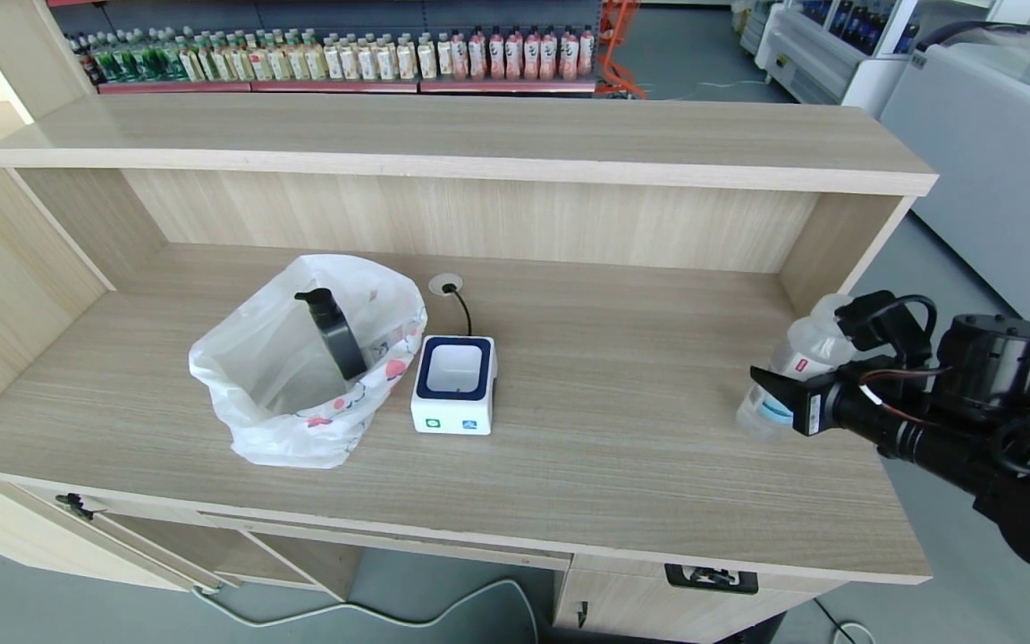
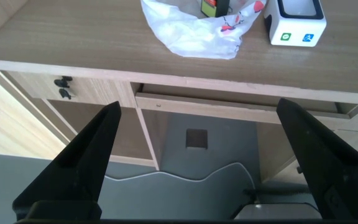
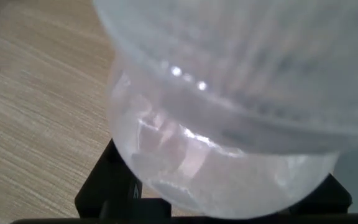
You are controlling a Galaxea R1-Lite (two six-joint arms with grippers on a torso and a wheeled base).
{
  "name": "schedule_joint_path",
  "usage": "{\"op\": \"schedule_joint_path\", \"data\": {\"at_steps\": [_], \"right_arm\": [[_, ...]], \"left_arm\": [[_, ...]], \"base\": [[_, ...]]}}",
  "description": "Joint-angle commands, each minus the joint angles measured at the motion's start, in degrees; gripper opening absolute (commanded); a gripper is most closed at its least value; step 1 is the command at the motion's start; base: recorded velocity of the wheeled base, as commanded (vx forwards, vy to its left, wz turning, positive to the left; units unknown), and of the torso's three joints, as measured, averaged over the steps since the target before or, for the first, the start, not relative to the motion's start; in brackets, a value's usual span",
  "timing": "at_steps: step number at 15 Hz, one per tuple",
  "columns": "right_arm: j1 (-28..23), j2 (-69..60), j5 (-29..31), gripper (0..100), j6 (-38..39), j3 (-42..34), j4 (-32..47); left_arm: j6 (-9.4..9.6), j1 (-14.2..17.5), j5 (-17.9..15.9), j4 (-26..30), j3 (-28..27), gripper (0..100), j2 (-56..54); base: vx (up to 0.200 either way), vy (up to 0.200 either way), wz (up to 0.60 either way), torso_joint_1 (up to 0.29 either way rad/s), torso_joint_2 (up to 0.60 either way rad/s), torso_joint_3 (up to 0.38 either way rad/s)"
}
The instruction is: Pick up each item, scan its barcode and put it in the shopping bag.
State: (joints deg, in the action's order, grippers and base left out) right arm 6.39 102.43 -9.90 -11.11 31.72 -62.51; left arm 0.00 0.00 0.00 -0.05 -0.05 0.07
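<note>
A clear plastic bottle [image 1: 797,358] with a white cap leans tilted over the right end of the wooden counter [image 1: 622,429]. My right gripper [image 1: 823,358] is shut on it, a finger on each side. In the right wrist view the bottle [image 3: 229,93] bulges close above the dark fingers [image 3: 107,193]. A white shopping bag [image 1: 300,376] stands open at centre-left with a dark pump bottle [image 1: 336,335] inside. The white barcode scanner [image 1: 454,383] sits just right of the bag. My left gripper [image 2: 197,168] hangs open, with nothing in it, above the counter's front edge.
A cable [image 1: 461,309] runs from the scanner to a grommet behind it. A raised shelf [image 1: 461,143] and side walls enclose the counter's back. Drawers [image 2: 229,109] sit under the front edge. Bare counter lies between scanner and bottle.
</note>
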Motion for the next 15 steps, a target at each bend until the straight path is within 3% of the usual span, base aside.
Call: {"op": "schedule_joint_path", "data": {"at_steps": [1,4,6,10,15], "right_arm": [[-2.2,-10.5,-5.6,0,5.7,3.9,6.3],[0.1,-25.0,-23.8,0,23.1,13.2,24.0],[5.9,-31.8,-30.2,0,26.5,18.6,36.0],[17.3,-35.5,-31.1,0,26.3,16.9,37.9],[24.8,-37.4,-37.3,0,26.5,16.9,37.6]], "left_arm": [[0.00,0.0,0.0,0.0,0.0,100,0.0],[0.00,0.0,0.0,0.0,0.0,100,0.0],[0.00,0.0,0.0,0.0,0.0,100,0.0],[0.00,0.0,0.0,0.0,0.0,100,0.0],[0.00,0.0,0.0,0.0,0.0,100,0.0]], "base": [[0.000,0.000,0.00,0.000,0.00,0.000],[0.000,0.000,0.00,0.000,0.00,0.000],[0.000,0.000,0.00,0.000,0.00,0.000],[0.000,0.000,0.00,0.000,0.00,0.000],[0.000,0.000,0.00,0.000,0.00,0.000]]}}
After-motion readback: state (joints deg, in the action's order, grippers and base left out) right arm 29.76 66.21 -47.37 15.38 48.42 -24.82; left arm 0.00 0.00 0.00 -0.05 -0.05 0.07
